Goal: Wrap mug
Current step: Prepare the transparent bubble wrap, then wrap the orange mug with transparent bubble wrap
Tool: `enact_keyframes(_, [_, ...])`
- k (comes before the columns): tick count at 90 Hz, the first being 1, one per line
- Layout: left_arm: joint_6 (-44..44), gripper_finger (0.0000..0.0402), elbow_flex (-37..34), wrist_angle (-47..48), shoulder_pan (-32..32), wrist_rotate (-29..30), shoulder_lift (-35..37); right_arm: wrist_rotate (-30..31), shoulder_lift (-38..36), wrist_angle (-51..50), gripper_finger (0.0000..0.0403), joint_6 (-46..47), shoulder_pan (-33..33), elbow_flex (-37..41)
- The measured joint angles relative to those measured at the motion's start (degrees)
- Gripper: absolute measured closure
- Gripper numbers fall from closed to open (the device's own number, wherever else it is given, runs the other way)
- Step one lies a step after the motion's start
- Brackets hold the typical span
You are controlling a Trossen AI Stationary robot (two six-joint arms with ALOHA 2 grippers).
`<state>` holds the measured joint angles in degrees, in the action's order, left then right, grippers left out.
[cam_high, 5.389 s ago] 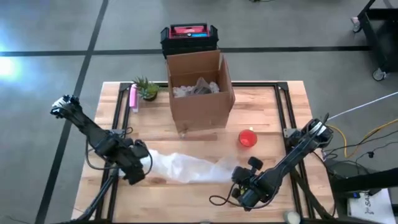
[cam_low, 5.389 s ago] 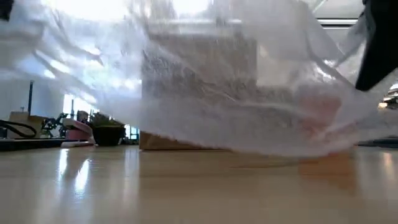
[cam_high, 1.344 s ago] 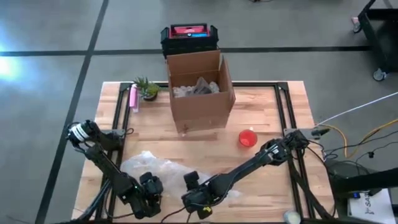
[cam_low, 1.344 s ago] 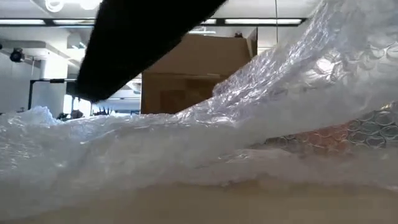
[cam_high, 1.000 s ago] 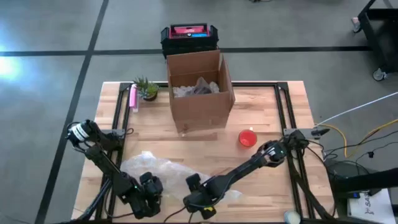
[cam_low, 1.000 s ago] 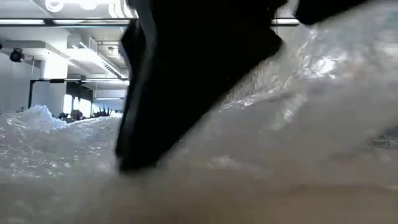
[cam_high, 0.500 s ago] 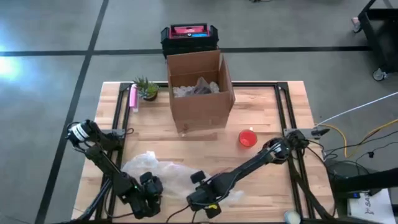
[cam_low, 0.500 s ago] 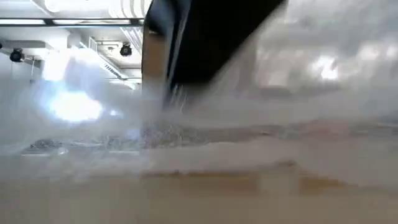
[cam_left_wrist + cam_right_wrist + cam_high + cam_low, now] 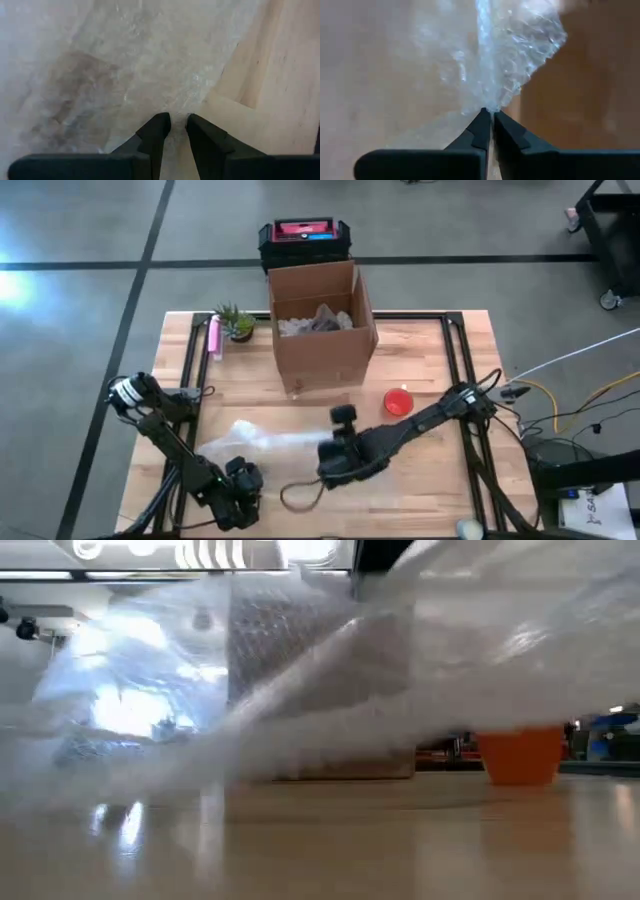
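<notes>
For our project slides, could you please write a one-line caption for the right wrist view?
Right gripper pinching an edge of the bubble wrap above the wooden table.

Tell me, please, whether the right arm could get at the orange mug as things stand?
Probably not yet: the right gripper is shut on the bubble wrap, so it is occupied. The orange mug stands near that arm, with bare table around it.

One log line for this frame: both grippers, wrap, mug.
left gripper: slightly open over bubble wrap, near table edge | right gripper: shut on bubble wrap, mid-table | mug: unwrapped, apart from wrap
</notes>
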<state>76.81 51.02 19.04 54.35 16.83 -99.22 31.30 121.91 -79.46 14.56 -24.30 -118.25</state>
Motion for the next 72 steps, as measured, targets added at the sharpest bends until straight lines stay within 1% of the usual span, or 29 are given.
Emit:
enact_keyframes(4, [0.45, 0.0327, 0.72, -0.35, 0.09, -2.43, -0.02, -1.18, 0.06, 0.46, 0.0395, 2.61, 0.96, 1.78])
enact_keyframes(10, [0.29, 0.0327, 1.81, -0.30, 0.37, -4.35, -0.05, -5.19, 0.70, 1.66, 0.0383, 4.16, 2.20, 4.38])
enact_keyframes(17, [-0.97, 0.0327, 3.53, 0.34, 0.37, -4.66, 0.62, -10.38, 1.75, 3.65, 0.0358, 4.36, 2.99, 7.86])
enact_keyframes(21, [-1.32, 0.0327, 4.76, 0.65, 0.35, -4.42, 1.46, -11.86, 2.08, 5.35, 0.0338, 4.36, 3.09, 9.81])
enact_keyframes(26, [-1.49, 0.0327, 6.32, 1.40, 0.33, -3.53, 2.77, -11.83, 2.25, 5.79, 0.0311, 4.36, 3.18, 11.90])
enact_keyframes(34, [-3.15, 0.0327, 7.85, 1.73, 0.63, -0.53, 4.31, -10.57, 2.23, 5.00, 0.0264, 4.87, 3.56, 13.69])
enact_keyframes(39, [-5.21, 0.0327, 8.47, 2.09, 0.63, 2.08, 5.09, -10.46, 1.92, 4.91, 0.0236, 4.99, 3.79, 13.61])
enact_keyframes(47, [-8.57, 0.0327, 9.12, 2.29, 0.53, 7.15, 6.20, -10.68, 0.86, 3.14, 0.0199, 3.74, 3.52, 10.35])
enact_keyframes(60, [-10.53, 0.0327, 9.06, 8.05, -1.62, 12.86, 8.24, -10.78, -3.31, -3.80, 0.0158, 2.14, 2.25, 5.09])
enact_keyframes(66, [-10.72, 0.0327, 9.06, 10.91, -3.18, 13.65, 9.04, -10.62, -6.47, -5.26, 0.0145, 3.74, 1.99, 5.18])
enact_keyframes(72, [-11.53, 0.0327, 8.88, 13.68, -4.65, 13.21, 9.53, -10.33, -10.51, -6.82, 0.0135, 7.04, 1.70, 7.25])
